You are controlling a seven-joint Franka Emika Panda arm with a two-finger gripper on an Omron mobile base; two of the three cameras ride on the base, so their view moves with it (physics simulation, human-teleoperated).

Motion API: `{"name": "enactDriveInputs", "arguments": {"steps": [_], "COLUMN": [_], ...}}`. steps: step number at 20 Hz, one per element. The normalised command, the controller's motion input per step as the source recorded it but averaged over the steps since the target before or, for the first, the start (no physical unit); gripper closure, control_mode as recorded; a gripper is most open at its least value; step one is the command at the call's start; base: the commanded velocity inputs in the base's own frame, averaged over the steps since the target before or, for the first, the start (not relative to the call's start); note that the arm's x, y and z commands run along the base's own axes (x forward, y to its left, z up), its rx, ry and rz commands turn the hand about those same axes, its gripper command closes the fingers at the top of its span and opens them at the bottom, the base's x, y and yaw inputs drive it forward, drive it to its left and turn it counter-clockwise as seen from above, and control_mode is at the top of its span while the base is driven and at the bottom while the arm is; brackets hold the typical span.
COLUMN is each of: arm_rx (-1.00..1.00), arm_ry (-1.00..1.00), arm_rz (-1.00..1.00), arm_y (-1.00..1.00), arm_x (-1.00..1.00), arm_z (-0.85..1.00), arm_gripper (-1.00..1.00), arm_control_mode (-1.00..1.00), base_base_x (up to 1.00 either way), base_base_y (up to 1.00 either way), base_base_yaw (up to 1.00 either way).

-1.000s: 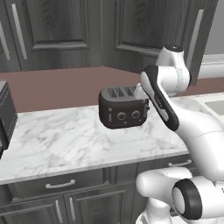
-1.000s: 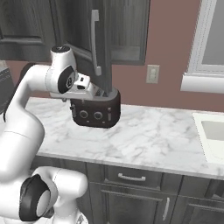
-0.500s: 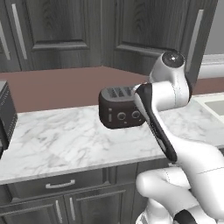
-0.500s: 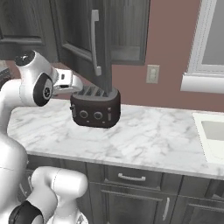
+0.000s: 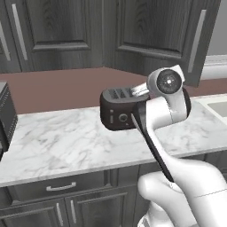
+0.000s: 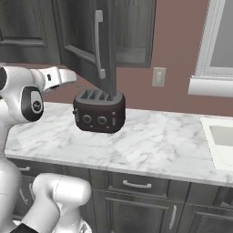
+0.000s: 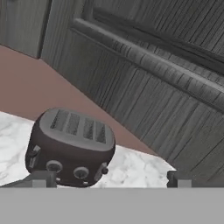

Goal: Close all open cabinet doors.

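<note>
One upper cabinet door (image 6: 84, 36) stands swung out over the counter, its silver bar handle (image 6: 98, 43) facing me; the same door (image 5: 162, 31) hangs angled at the upper right of the left base view. In the hand view its grooved panel (image 7: 153, 87) lies close ahead. My gripper (image 6: 73, 75) hovers left of that door's lower edge, above the toaster; its hand (image 5: 139, 90) pokes out behind my elbow. The fingertips (image 7: 43, 178) stand wide apart with nothing between them, so my gripper (image 7: 111, 180) is open. The neighbouring upper doors (image 5: 57, 31) sit shut.
A dark toaster (image 6: 99, 111) stands on the marble counter (image 6: 159, 141) under the open door. A black appliance (image 5: 6, 115) sits at the counter's left end and a sink (image 6: 220, 141) at the right. Drawers (image 5: 60, 187) run below; a wall outlet (image 6: 158, 76) is behind.
My arm has swung round; in the right base view the hand has moved left and a little up, away from the toaster's top and the door's lower edge. The door has not moved.
</note>
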Motion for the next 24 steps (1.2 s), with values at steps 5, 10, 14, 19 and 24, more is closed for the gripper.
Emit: {"name": "enactDriveInputs", "arguments": {"steps": [5,10,14,19,24], "arm_rx": [-0.07,-0.01,0.00,0.04,0.14], "arm_ry": [-0.23,-0.14,-0.02,0.01,0.09], "arm_rz": [0.01,0.02,0.00,0.00,0.00], "arm_y": [-0.21,-0.25,-0.23,-0.16,-0.30], "arm_x": [0.35,0.53,0.65,0.83,0.84], "arm_z": [0.37,0.30,0.27,0.11,0.06], "arm_gripper": [-1.00,-1.00,-1.00,-1.00,-1.00], "arm_control_mode": [-1.00,-1.00,-1.00,-1.00,-1.00], "base_base_x": [0.00,0.00,0.00,0.00,0.00], "base_base_y": [0.00,0.00,0.00,0.00,0.00], "base_base_yaw": [0.00,0.00,0.00,0.00,0.00]}}
